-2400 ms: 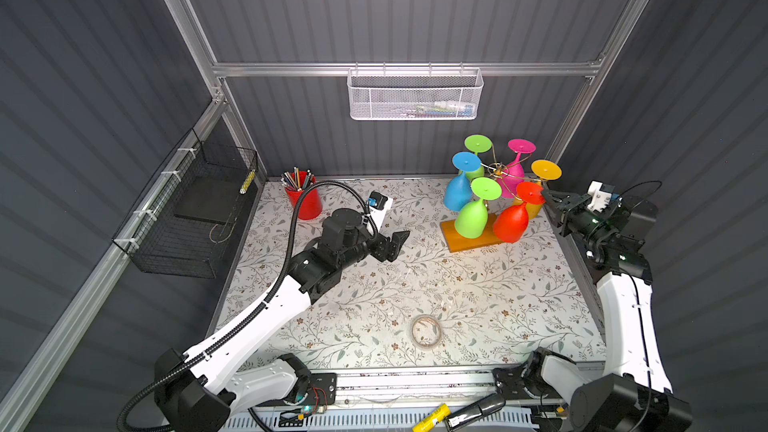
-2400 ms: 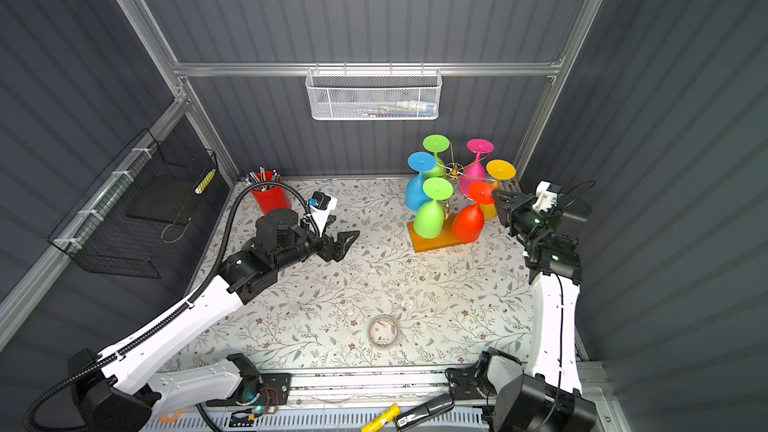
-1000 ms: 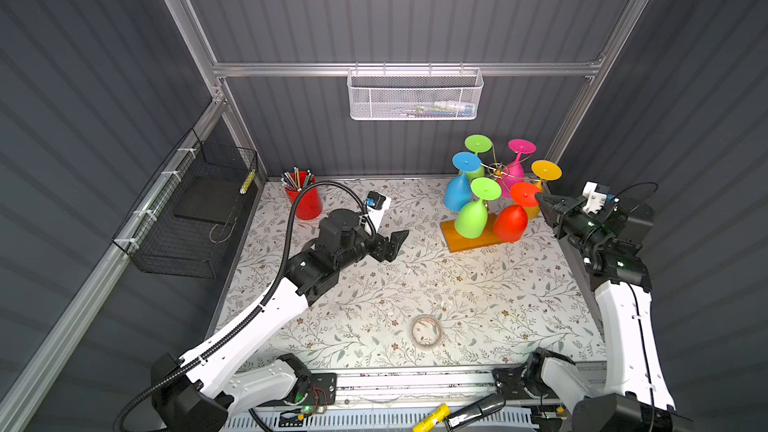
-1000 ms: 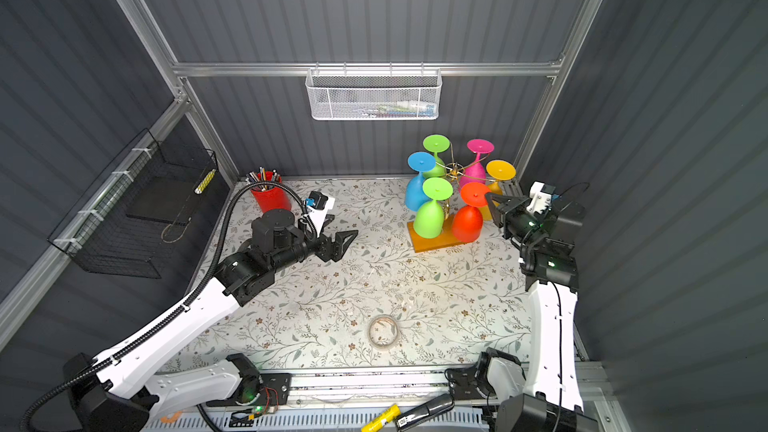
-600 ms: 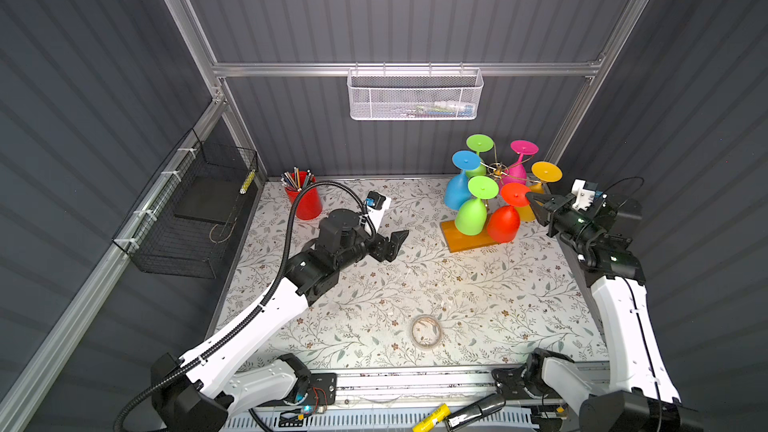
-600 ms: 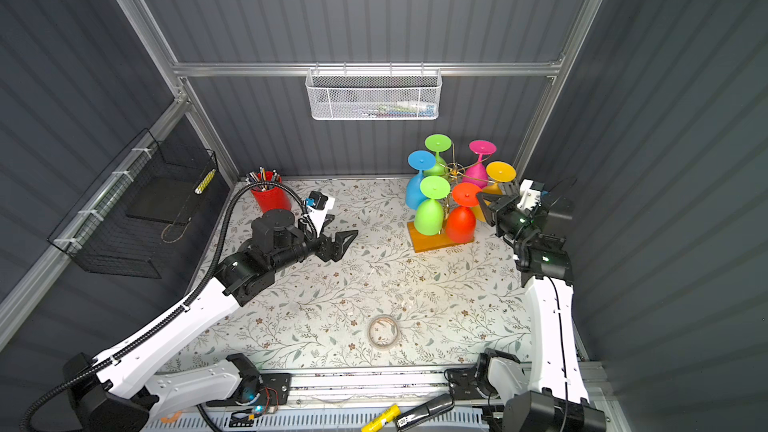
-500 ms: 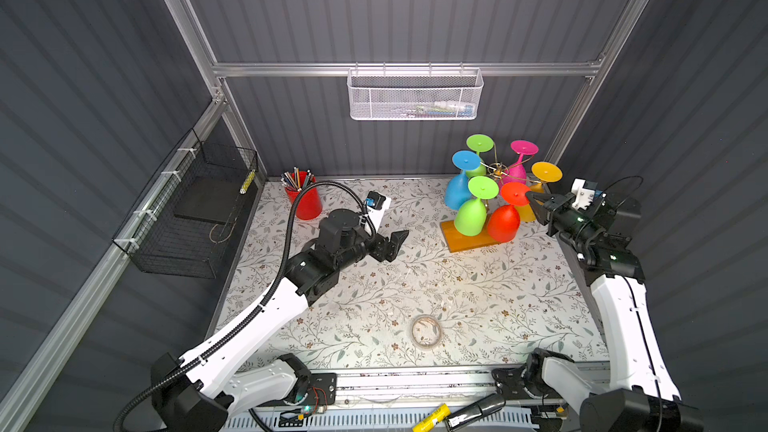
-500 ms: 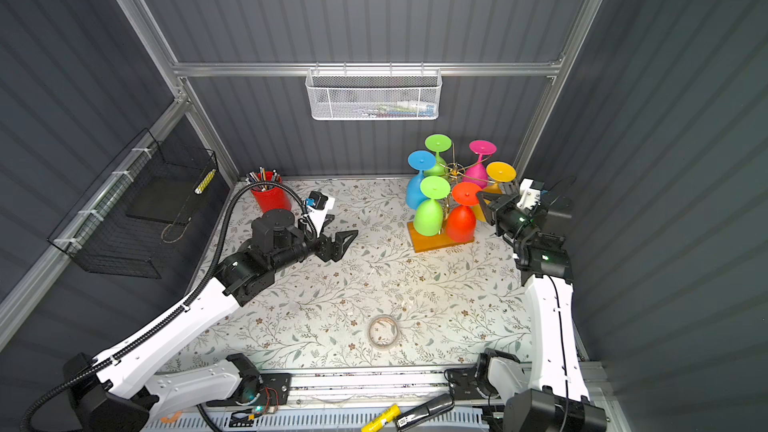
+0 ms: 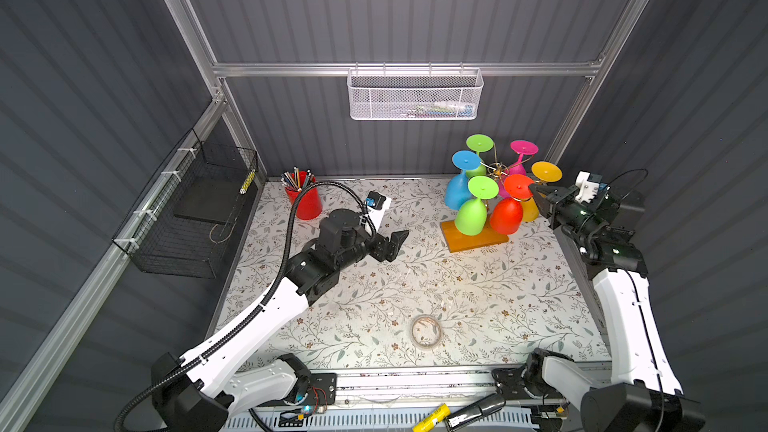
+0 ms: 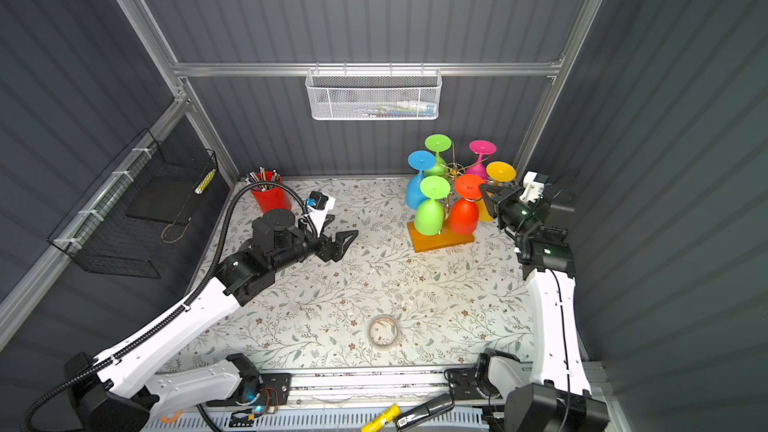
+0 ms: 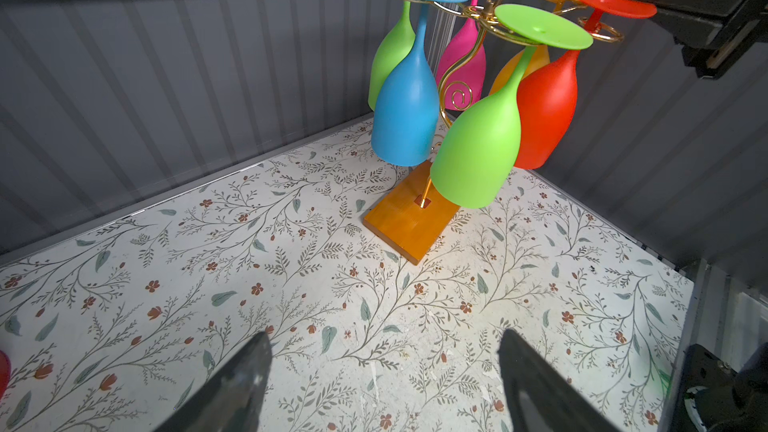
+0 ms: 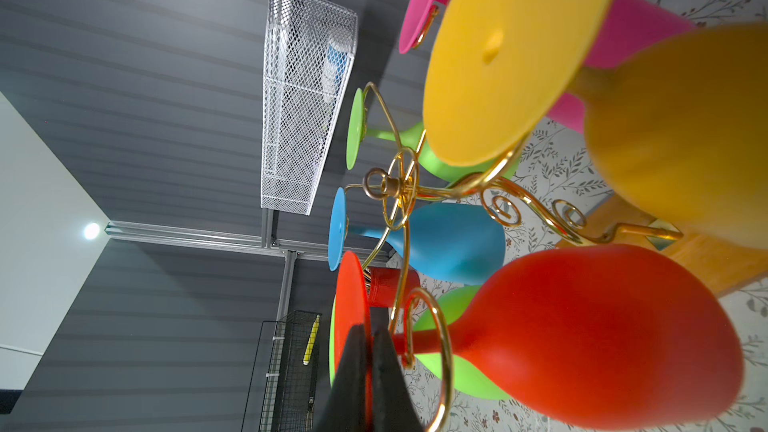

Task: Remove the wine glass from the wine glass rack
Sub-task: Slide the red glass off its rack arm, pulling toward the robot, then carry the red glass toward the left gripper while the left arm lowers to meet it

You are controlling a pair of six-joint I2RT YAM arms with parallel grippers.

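My right gripper (image 9: 534,190) has moved in, pinching the foot of the red wine glass (image 9: 505,218), so unhooking can start; left gripper (image 9: 392,243) waits, fingers spread.

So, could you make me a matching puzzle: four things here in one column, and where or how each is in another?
1. red wine glass
2. left gripper
3. red pencil cup
4. tape roll

A. lying flat near the front of the table
B. open and empty, left of the wine glass rack
C. hanging upside down, foot pinched by the right gripper
D. back left corner of the table

Pairs: 1-C, 2-B, 3-D, 4-A
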